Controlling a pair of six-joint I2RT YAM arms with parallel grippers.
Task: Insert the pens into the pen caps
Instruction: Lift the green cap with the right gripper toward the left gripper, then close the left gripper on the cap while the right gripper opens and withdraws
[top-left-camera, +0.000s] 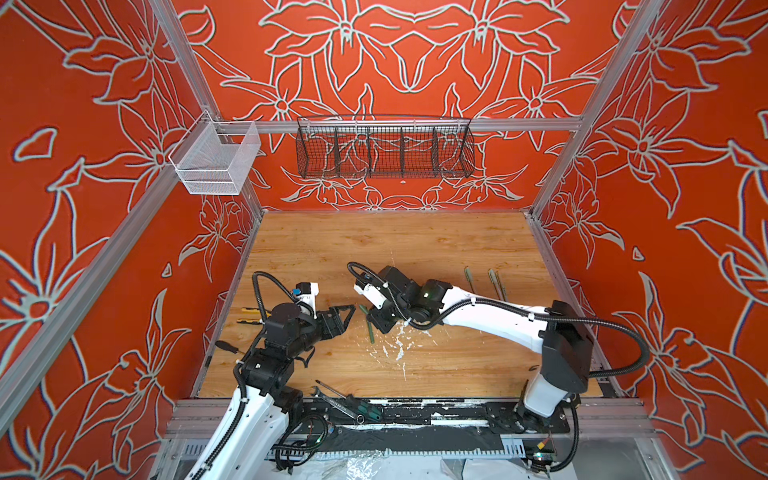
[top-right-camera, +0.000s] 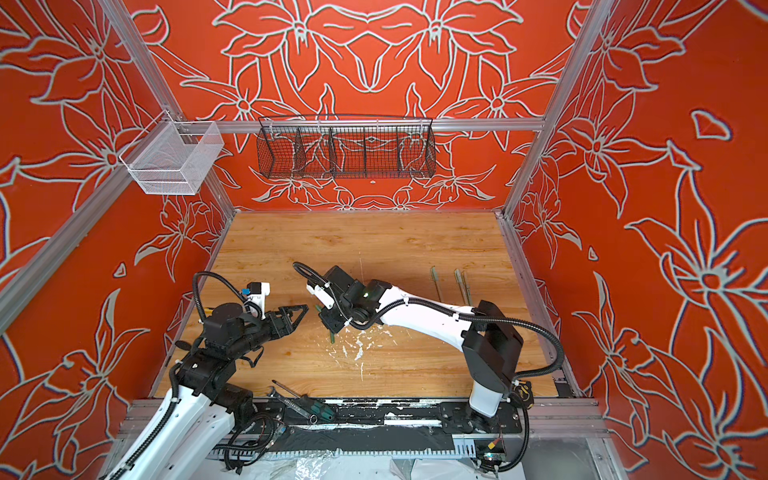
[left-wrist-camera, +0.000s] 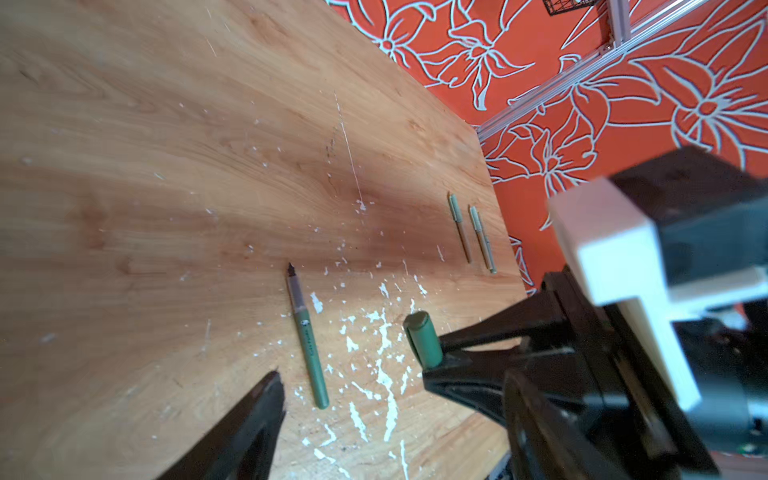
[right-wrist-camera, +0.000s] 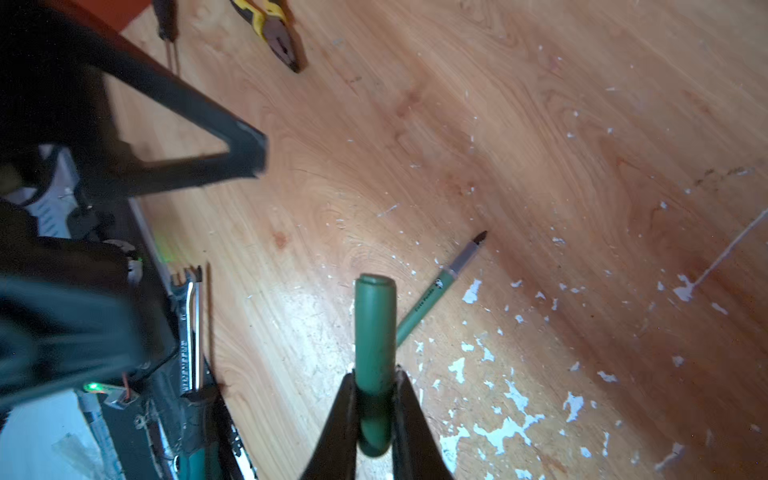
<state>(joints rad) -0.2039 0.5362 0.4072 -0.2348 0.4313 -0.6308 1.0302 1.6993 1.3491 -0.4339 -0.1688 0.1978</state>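
Right gripper (right-wrist-camera: 375, 376) up close, jaws pinched on load. Left gripper (top-left-camera: 348, 319) empty, jaws spread. Green pen (left-wrist-camera: 307, 332) flat on table (left-wrist-camera: 166, 124) between both claws, axis front-to-back, tip toward back wall (top-left-camera: 257, 62); left claw free, looks its pick. Load: dark green cap (right-wrist-camera: 374, 316), mouth outward.

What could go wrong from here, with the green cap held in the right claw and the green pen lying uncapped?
1. The green pen lies flat on the table among white flecks; it may roll or slip when the open left claw closes on it.
2. The right claw pinches the dark green cap near one end, so a push from the pen may tilt it.
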